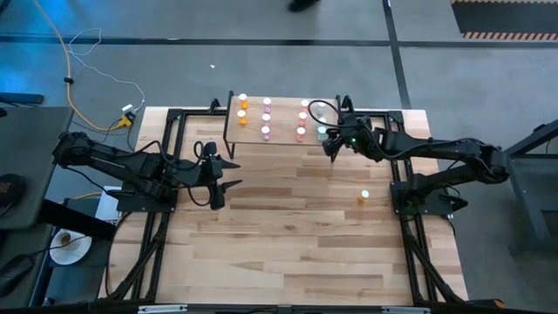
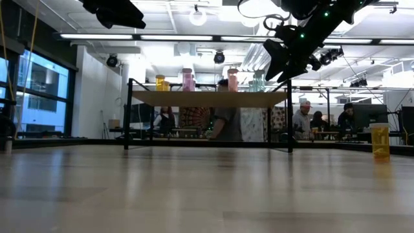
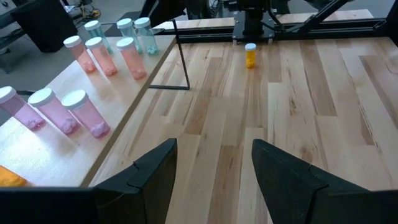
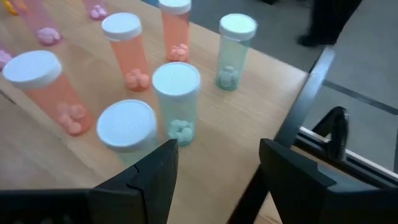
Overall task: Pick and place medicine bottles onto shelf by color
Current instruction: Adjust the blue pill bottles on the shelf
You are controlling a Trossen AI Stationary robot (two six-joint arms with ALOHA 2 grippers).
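The shelf (image 1: 270, 139) stands at the table's (image 1: 288, 253) far edge, carrying rows of white-capped bottles sorted by colour: orange (image 1: 243, 107), then pink (image 1: 266, 118), then red (image 1: 302, 122), with teal bottles (image 4: 176, 102) at the end nearest the right arm. One orange bottle (image 1: 364, 197) stands alone on the table, well apart from the shelf, near the right arm's base (it also shows upright at the far right in the low view). The right gripper (image 1: 331, 145) hangs over the teal end of the shelf, fingers spread and holding nothing. The left gripper (image 1: 228, 174) waits over the table just in front of the shelf's orange end, jaws apart and empty.
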